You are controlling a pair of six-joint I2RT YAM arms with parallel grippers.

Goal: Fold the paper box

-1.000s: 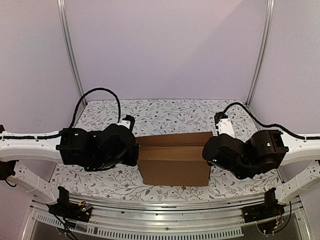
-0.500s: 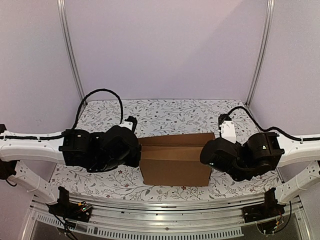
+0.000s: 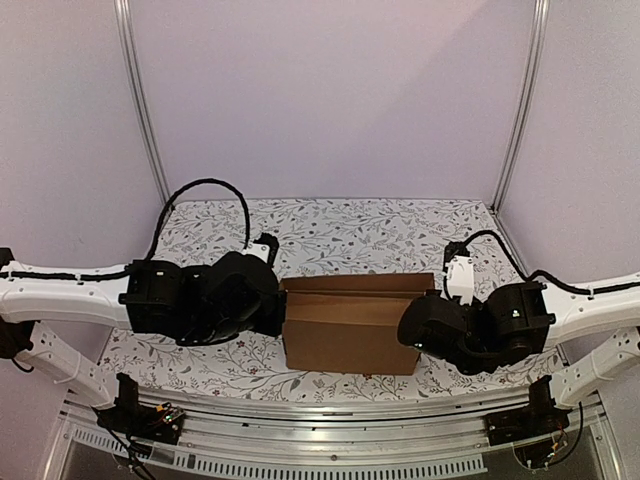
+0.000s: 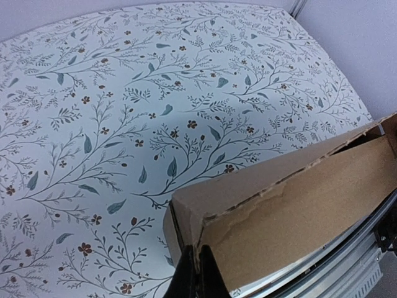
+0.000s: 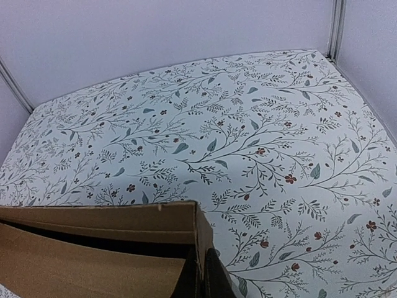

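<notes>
paper box (image 3: 350, 325) sat near the middle of the floral counter (image 3: 350, 225), partly folded, top open. left end effector (image 4: 197, 278) pinched narrow on its left end wall, right end effector (image 5: 201, 280) likewise on the right wall.

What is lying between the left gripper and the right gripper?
The paper box fills that stretch, as the top view shows. In the wrist views, the left gripper and right gripper each pinch one end of it.

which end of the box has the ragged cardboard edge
The left end of the paper box, pinched in the left gripper: its inner layer shows a jagged, torn-looking edge. The right end, in the right gripper, has clean straight edges.
</notes>
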